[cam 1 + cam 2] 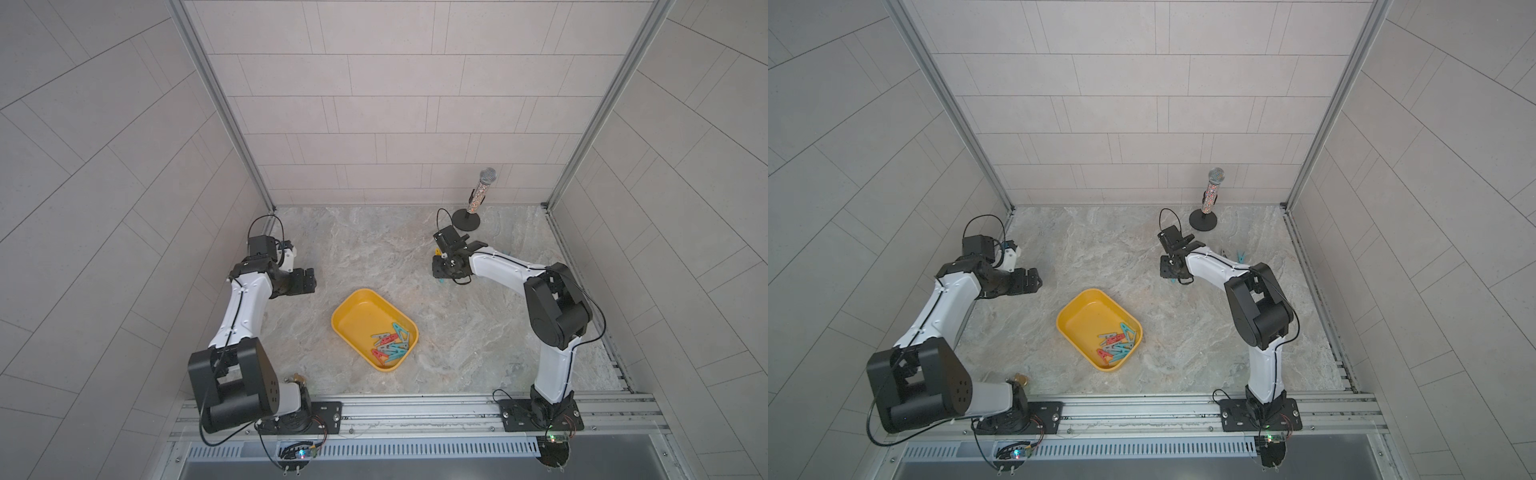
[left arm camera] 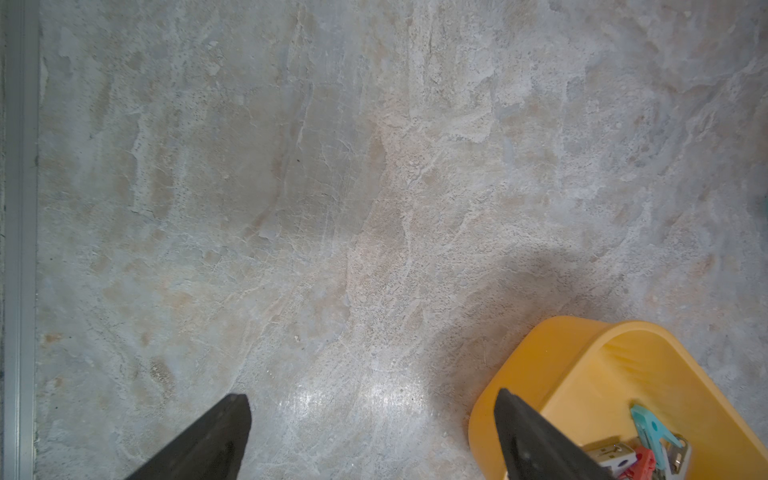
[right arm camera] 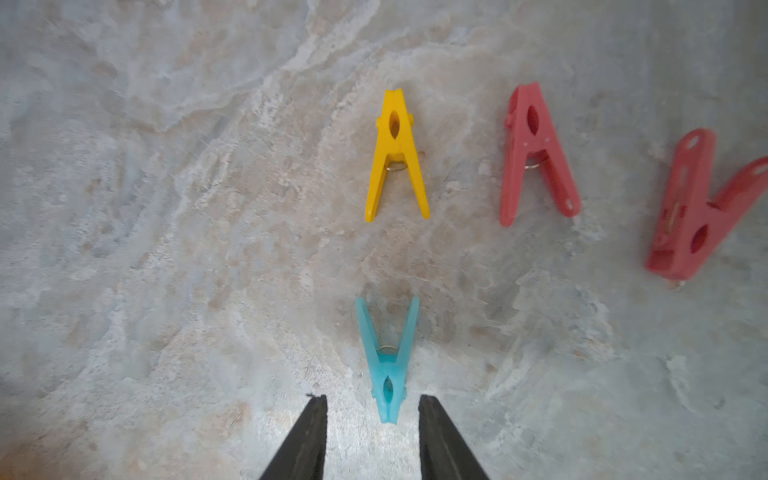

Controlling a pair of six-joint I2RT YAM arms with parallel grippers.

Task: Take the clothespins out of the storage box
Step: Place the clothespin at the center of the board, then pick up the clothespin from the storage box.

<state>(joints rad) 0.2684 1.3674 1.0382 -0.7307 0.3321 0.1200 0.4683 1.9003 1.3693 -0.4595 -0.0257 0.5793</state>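
Releasing is judged the step in hand. On the tabletop the storage box is seen with the left tool just beside it, wide open and empty. Well beyond the box, the right tool is parted partway, gripping nothing. A cluster of clothespins is left in the box. A teal clothespin lies between the right tool's tips, touched by neither. Next, a lift clear and a return to the box are called for.

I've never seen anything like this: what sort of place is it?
Likely a robot test cell: a left arm and right arm bolted to a metal rail, bare panel walls boxing in a tabletop, and a yellow tray of clothespins as props.
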